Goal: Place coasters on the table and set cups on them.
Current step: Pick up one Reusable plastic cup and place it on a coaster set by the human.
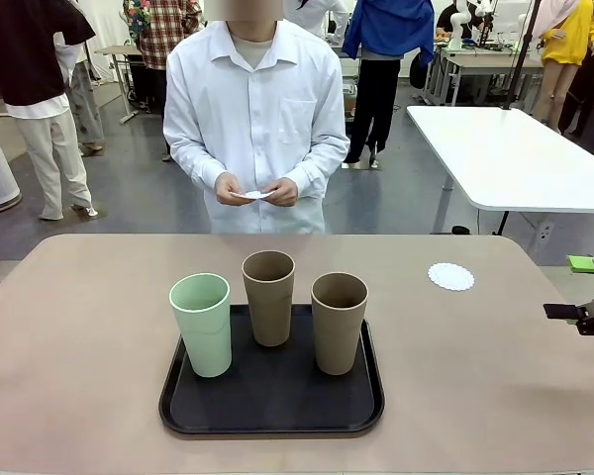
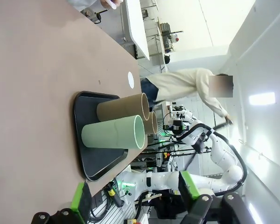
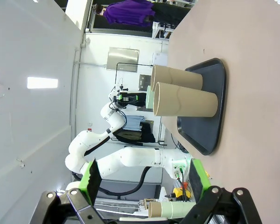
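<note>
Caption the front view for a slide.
Three cups on a tray, one coaster on the table, a person holding something white.

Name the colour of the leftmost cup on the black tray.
The leftmost cup is pale mint green, seen best in the front view.

A tray (image 1: 272, 401) is set on the counter (image 1: 79, 346), midway along its near edge. On the tray, the left cup (image 1: 202, 325) is stood foremost, the middle cup (image 1: 268, 297) rearmost, the right cup (image 1: 339, 323) between. A coaster (image 1: 450, 276) is laid toward the far right corner. Beyond the far edge, another coaster (image 1: 254, 195) is held in a person's hands (image 1: 279, 191).
</note>
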`<state>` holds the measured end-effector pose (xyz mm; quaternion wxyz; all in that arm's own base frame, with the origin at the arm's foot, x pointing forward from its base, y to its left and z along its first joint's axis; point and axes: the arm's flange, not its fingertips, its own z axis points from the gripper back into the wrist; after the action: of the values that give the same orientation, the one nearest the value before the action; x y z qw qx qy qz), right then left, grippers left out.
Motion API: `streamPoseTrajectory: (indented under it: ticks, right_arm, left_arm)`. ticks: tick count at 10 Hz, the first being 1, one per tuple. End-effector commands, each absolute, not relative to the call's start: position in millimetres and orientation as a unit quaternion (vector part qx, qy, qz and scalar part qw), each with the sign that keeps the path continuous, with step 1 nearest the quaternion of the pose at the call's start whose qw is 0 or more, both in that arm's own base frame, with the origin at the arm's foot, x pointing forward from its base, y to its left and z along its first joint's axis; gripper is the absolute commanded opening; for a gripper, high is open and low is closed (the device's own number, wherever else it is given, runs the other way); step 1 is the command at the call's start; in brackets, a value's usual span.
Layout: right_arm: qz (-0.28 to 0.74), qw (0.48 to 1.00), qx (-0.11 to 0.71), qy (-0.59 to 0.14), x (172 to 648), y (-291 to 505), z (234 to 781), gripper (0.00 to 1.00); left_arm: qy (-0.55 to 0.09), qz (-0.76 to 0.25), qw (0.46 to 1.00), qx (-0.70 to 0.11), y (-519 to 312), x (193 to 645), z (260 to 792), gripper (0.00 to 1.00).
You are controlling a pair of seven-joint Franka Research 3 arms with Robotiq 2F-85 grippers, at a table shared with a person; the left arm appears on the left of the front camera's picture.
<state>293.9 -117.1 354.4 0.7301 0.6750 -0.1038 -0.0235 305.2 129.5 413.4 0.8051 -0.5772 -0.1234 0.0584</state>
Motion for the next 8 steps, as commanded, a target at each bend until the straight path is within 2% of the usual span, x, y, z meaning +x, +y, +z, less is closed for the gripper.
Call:
streamPoseTrajectory:
  ticks: [1,4,5,7,8]
  right_arm:
    - [-0.022,0.728,0.677,-0.106,293.8,-117.1,355.3,1.00]
    - [-0.023,0.730,0.675,-0.104,293.9,-117.1,354.4,1.00]
    - [0.047,0.749,0.655,-0.090,313.4,-116.3,366.4,1.00]
    - [0.185,0.818,0.532,-0.117,361.2,-91.7,410.7,1.00]
    - [0.224,0.843,0.468,-0.139,380.9,-75.8,433.4,1.00]
  left_arm:
    - [-0.125,0.057,0.803,-0.579,130.7,304.3,412.7,1.00]
    - [-0.125,0.057,0.803,-0.579,130.7,304.3,412.7,1.00]
    - [-0.125,0.057,0.803,-0.579,130.7,304.3,412.7,1.00]
    - [-0.125,0.057,0.803,-0.579,130.7,304.3,412.7,1.00]
    - [-0.125,0.057,0.803,-0.579,130.7,304.3,412.7,1.00]
